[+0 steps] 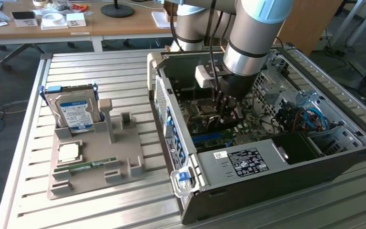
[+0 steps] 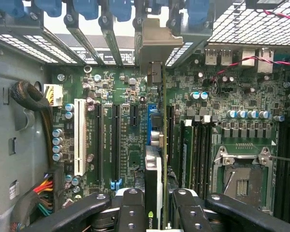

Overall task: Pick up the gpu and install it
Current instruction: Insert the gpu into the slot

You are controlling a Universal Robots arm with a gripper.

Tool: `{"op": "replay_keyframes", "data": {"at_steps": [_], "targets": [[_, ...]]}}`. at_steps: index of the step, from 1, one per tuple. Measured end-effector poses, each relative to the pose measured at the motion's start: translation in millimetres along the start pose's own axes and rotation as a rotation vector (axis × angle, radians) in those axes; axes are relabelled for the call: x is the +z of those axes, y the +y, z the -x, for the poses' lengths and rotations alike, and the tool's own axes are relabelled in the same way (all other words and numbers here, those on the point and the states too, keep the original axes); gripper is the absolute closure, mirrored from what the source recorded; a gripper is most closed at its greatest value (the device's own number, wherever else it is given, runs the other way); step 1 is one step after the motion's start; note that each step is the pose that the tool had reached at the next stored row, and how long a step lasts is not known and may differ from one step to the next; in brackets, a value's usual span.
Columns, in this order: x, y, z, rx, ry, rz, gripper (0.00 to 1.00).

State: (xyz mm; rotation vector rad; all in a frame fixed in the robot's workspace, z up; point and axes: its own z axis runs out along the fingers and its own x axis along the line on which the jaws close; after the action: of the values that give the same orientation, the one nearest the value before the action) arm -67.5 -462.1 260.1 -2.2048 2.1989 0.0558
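Note:
My gripper [image 1: 226,110] reaches down into the open computer case [image 1: 266,164], over the motherboard. In the wrist view the gpu [image 2: 154,174] stands edge-on between my fingers [image 2: 130,210], a thin card with a logo on its near end. The gripper [image 2: 157,212] is shut on it. The card runs along the blue expansion slot [image 2: 148,121], and its metal bracket [image 2: 153,46] sits at the case's rear slot openings. Whether its edge sits in the slot cannot be told.
Black and white expansion slots [image 2: 79,137] lie beside the card, memory slots and the processor socket [image 2: 241,179] on its other side. A cable bundle [image 2: 31,99] hangs by the case wall. Outside, a grey fixture [image 1: 94,160] holds a hard drive [image 1: 75,112], a processor [image 1: 68,151] and a memory stick [image 1: 84,167].

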Motion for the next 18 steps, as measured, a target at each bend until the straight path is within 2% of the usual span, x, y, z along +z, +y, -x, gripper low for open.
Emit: {"op": "replay_keyframes", "data": {"at_steps": [11,18], "targets": [[0.7,2.3,-0.8,0.0,0.0039,-0.0001,0.73],[0.7,4.2,-1.0,0.0,0.0043,0.0,0.73]]}}
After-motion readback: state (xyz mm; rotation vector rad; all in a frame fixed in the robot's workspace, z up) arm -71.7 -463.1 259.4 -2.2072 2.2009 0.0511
